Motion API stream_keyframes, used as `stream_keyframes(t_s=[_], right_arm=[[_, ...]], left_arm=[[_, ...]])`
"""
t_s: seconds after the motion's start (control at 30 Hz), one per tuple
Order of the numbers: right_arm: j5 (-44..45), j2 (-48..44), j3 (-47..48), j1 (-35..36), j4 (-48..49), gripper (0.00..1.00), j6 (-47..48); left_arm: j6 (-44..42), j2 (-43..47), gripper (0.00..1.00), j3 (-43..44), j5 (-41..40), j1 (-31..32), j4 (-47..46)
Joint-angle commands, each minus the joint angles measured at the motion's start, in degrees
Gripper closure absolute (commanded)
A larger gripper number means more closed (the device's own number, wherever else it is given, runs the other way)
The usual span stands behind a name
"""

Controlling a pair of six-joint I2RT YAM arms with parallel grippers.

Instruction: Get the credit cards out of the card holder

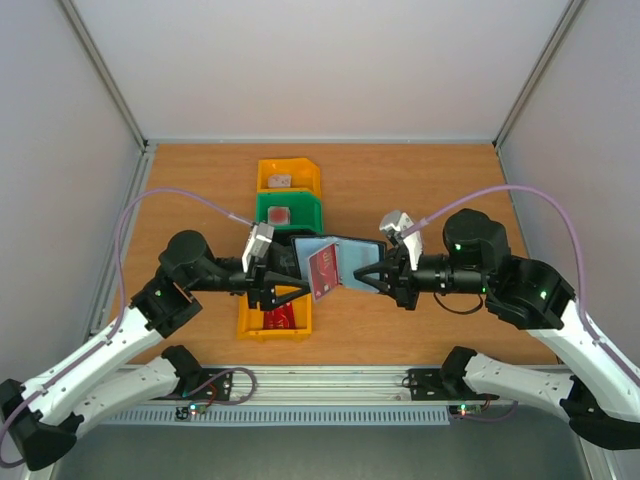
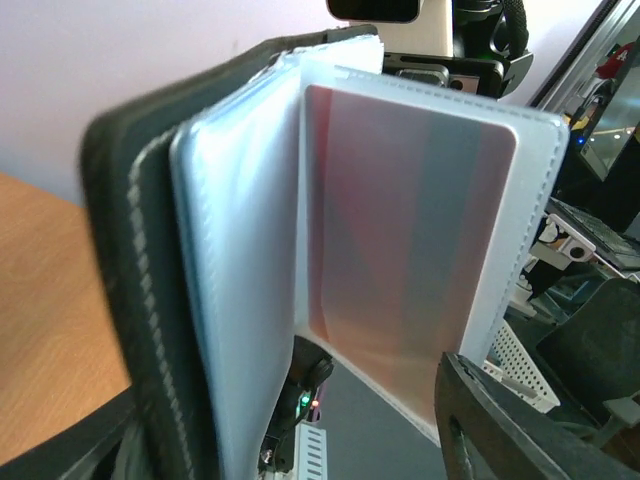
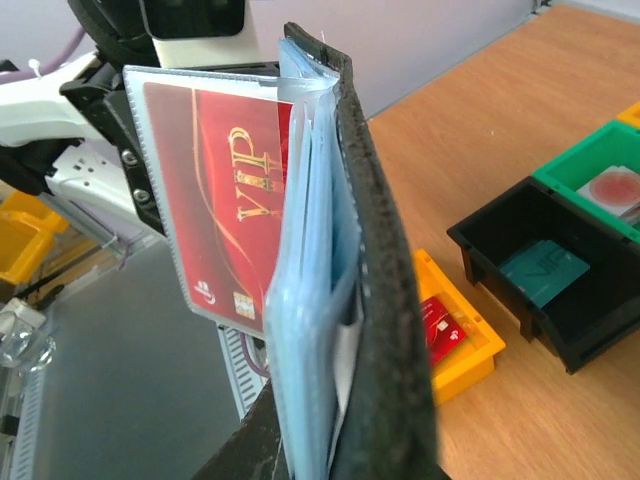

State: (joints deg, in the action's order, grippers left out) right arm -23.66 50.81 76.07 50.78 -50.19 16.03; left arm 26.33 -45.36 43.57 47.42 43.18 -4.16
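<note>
The black card holder hangs open in the air between both arms, its clear blue-grey sleeves fanned out. A red VIP credit card sits inside the outermost sleeve. My right gripper is shut on the holder's cover and back pages, and in the right wrist view the cover and the red card rise from that gripper. My left gripper is open around the sleeves. In the left wrist view the card shows through its sleeve, with one finger just beside the sleeve's edge.
A near yellow bin holds a red card. A black bin holds a teal card. A green bin and a far yellow bin each hold a small item. White walls stand on three sides.
</note>
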Motion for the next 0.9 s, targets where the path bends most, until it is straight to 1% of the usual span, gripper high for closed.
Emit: stream_keyframes(t_s=[0.0, 0.07, 0.17, 0.2, 0.27, 0.3, 0.33, 0.37, 0.43, 0.47, 0.5, 0.53, 0.6, 0.63, 0.67, 0.7, 0.73, 0.8, 0.87], right_arm=[[0.23, -1.03, 0.26, -0.07, 0.37, 0.99, -0.97], [-0.13, -0.51, 0.3, -0.07, 0.37, 0.99, -1.11], [-0.43, 0.48, 0.83, -0.07, -0.34, 0.99, -1.01], [-0.24, 0.75, 1.14, -0.07, -0.91, 0.99, -0.82], [0.63, 1.02, 1.79, -0.09, -2.26, 0.99, -0.24], [1.13, 0.98, 2.08, -0.08, -2.8, 0.99, 0.11], [1.45, 0.99, 2.26, -0.07, -3.35, 0.99, 0.39], [1.45, 0.84, 2.42, -0.08, -3.61, 0.99, 0.57], [0.54, 0.73, 2.67, -0.07, -3.64, 0.99, 0.7], [0.11, 0.68, 2.68, -0.07, -3.56, 0.99, 0.68], [-0.25, 0.74, 2.72, -0.07, -3.39, 0.99, 0.55], [-0.59, 0.85, 2.76, -0.12, -3.34, 0.99, 0.42], [-1.01, 1.12, 2.85, -0.07, -3.18, 0.99, 0.31], [-1.15, 1.19, 2.85, -0.07, -3.08, 0.99, 0.33], [-1.25, 1.08, 2.85, -0.07, -2.99, 0.99, 0.46], [-1.45, 0.99, 2.85, -0.08, -3.02, 0.99, 0.56], [-1.9, 1.03, 2.85, -0.07, -2.98, 0.99, 0.72], [-4.42, 1.22, 2.65, -0.07, -2.67, 0.99, 0.87], [-8.57, 1.67, 2.42, -0.07, -2.12, 0.99, 1.37]], left_arm=[[-1.14, 0.32, 0.39, 0.41, -1.56, 0.2, -2.02], [-2.0, -0.02, 0.46, 0.5, -2.26, 0.19, -2.43], [-1.79, -0.05, 0.47, 0.72, -0.6, 0.16, -4.24], [-1.48, 0.16, 0.44, 0.72, 1.01, 0.18, -4.9], [-1.14, 0.65, 0.33, 0.52, 5.4, 0.16, -5.78], [-1.18, 1.05, 0.27, 0.3, 7.37, 0.2, -5.79], [-1.23, 1.45, 0.22, 0.05, 8.71, 0.22, -5.51], [-1.4, 1.91, 0.19, -0.15, 9.68, 0.17, -5.02], [-1.9, 2.64, 0.19, -0.16, 8.02, 0.2, -3.95], [-1.7, 2.66, 0.21, -0.11, 6.37, 0.19, -4.02], [-1.51, 2.31, 0.27, -0.01, 5.02, 0.24, -4.17], [-1.34, 1.93, 0.36, 0.21, 3.87, 0.24, -4.3], [-1.28, 1.3, 0.58, 0.22, 2.8, 0.3, -5.19], [-1.15, 1.26, 0.67, 0.01, 2.85, 0.32, -5.9], [-0.87, 1.32, 0.72, -0.19, 2.93, 0.36, -6.22], [-0.7, 1.45, 0.74, -0.23, 2.51, 0.33, -6.13], [-0.61, 1.54, 0.73, -0.16, 1.62, 0.33, -5.4], [-0.66, 1.51, 0.61, -0.07, -1.39, 0.33, -2.59], [-1.03, 1.21, 0.59, -0.05, -3.85, 0.46, -0.27]])
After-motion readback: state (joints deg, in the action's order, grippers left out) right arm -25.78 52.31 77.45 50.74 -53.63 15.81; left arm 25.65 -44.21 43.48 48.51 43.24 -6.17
